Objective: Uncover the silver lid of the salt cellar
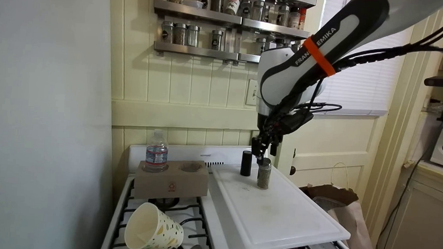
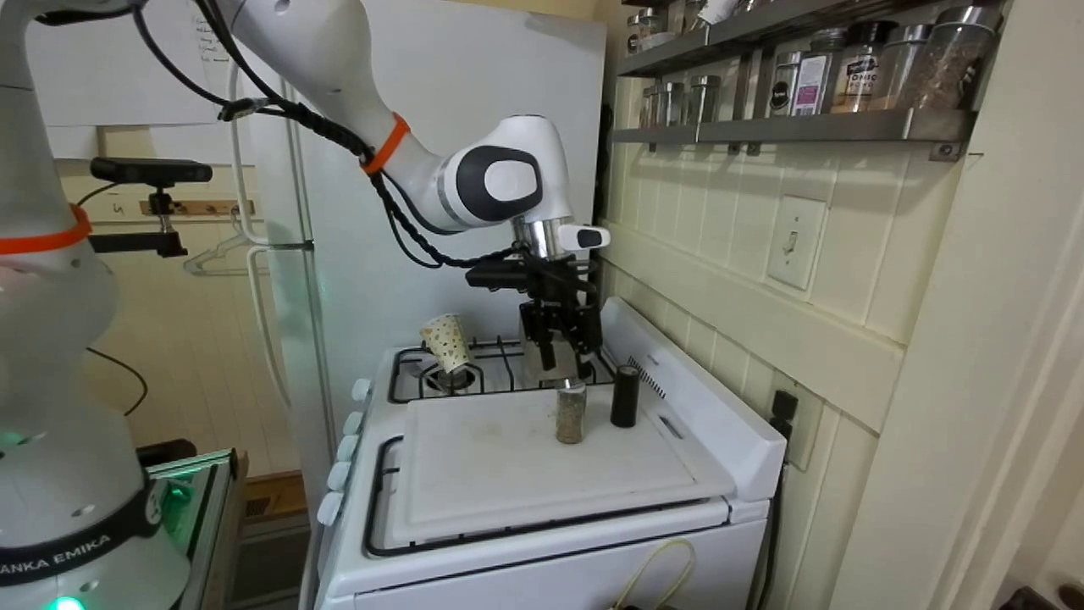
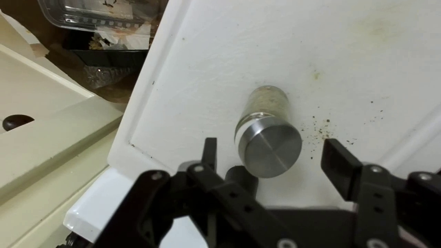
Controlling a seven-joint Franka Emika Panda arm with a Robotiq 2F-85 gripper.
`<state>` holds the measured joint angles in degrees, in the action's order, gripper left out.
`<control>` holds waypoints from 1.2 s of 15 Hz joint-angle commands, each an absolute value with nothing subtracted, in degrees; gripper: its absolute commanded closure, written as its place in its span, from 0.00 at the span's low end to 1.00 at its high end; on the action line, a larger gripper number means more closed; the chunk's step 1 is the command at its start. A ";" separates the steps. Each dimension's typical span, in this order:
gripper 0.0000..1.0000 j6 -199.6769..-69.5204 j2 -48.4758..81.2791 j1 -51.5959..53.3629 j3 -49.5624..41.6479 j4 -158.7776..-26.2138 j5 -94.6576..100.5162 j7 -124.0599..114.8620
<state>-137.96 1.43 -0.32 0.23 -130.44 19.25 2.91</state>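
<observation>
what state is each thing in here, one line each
salt cellar: upright
lid: on the salt cellar
gripper: open, holding nothing
black shaker: upright
board: specked, stained
cup: tilted, not upright
bottle: upright
bag: open
blind: lowered

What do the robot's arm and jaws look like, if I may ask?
The arm is mostly white with rounded dark panels, orange bands, black cables bundled along it and pale lettering that includes EMIKA. Its jaws are black, angular and jointed, with light round bolt heads.
</observation>
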 commanded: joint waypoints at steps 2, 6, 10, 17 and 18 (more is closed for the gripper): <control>0.29 -136.99 2.33 0.66 0.46 -129.81 24.52 -2.69; 0.25 -137.42 2.69 1.23 0.65 -129.85 26.57 -4.93; 0.22 -136.51 2.72 1.68 0.90 -129.51 29.66 -7.57; 0.19 -136.09 3.65 2.40 1.39 -129.49 32.01 -10.57; 0.19 -135.93 3.84 2.56 1.41 -129.45 32.28 -10.85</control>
